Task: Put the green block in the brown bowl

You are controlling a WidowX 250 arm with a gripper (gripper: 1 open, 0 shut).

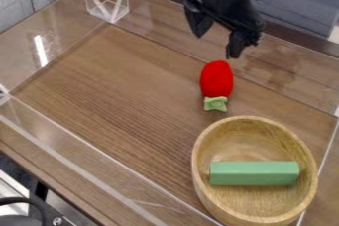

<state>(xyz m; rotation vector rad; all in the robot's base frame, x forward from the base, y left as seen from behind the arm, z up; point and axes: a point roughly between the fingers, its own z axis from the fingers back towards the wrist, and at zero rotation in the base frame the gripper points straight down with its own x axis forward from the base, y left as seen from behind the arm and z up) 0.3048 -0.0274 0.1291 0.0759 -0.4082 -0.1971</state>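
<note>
The green block [255,173] lies flat inside the brown bowl [212,147], which stands at the front right of the table. My gripper [220,32] hangs at the back, well above the table and behind the bowl. Its black fingers [239,42] stand apart, open, with nothing between them. Block and gripper are far apart.
A red strawberry-shaped toy [216,78] with a small green base stands on the wooden table [119,91] between the gripper and the bowl. Clear plastic walls [54,42] run around the table, with a clear stand [106,4] at the back left.
</note>
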